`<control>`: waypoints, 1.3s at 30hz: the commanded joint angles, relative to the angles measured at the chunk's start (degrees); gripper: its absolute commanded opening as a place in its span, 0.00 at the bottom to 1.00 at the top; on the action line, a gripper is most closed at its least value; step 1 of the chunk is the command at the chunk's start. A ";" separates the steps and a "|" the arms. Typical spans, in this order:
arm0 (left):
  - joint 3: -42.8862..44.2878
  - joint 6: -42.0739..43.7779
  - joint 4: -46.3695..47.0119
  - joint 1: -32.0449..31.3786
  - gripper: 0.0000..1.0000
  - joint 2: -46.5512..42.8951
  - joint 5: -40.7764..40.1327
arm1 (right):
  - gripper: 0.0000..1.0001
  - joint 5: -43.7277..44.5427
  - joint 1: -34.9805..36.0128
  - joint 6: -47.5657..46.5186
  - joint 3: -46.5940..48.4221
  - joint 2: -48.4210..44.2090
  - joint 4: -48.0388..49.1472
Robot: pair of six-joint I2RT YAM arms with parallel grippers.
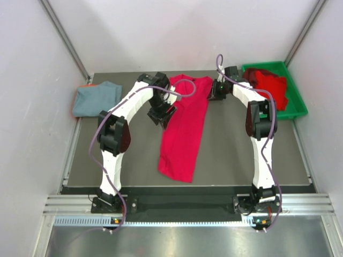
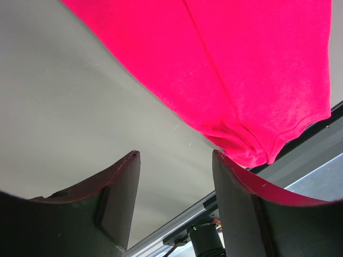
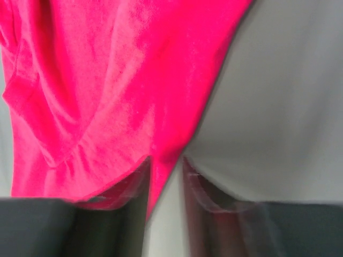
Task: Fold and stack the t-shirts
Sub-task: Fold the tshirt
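A bright red t-shirt [image 1: 185, 128] lies folded into a long strip down the middle of the table. My left gripper [image 1: 162, 116] hovers at its left edge, jaws open and empty; in the left wrist view [image 2: 176, 155] the red t-shirt [image 2: 241, 64] lies beyond the fingers. My right gripper [image 1: 213, 91] is at the shirt's far right corner. In the blurred right wrist view, the gripper [image 3: 166, 160] has a narrow gap, and an edge of the red t-shirt [image 3: 107, 80] lies in it against the left finger. A grey-blue t-shirt [image 1: 96, 99] lies folded at the far left.
A green bin [image 1: 297, 104] at the far right holds crumpled red t-shirts [image 1: 268, 83], one darker. White walls enclose the table on three sides. A metal rail runs along the near edge by the arm bases.
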 commanded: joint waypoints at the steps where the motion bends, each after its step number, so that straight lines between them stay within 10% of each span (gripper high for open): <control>1: 1.28 0.18 -4.15 0.32 0.61 -0.24 0.32 | 0.21 0.65 0.01 -0.72 2.86 1.37 0.73; 6: -0.92 0.35 -4.24 0.32 0.61 -1.38 -0.38 | 0.00 1.09 0.45 -0.81 5.68 4.27 1.17; 29: -4.34 -0.43 -3.89 0.49 0.60 -3.32 -2.14 | 0.01 9.52 -1.39 -1.78 16.40 8.32 2.75; 36: -7.16 -1.14 -5.47 0.84 0.71 -3.93 3.91 | 0.04 10.23 -1.30 -2.13 18.07 8.93 3.36; 39: -7.34 -1.75 -5.56 0.84 0.81 -4.20 4.88 | 0.31 10.59 -1.30 -3.27 17.46 7.62 2.66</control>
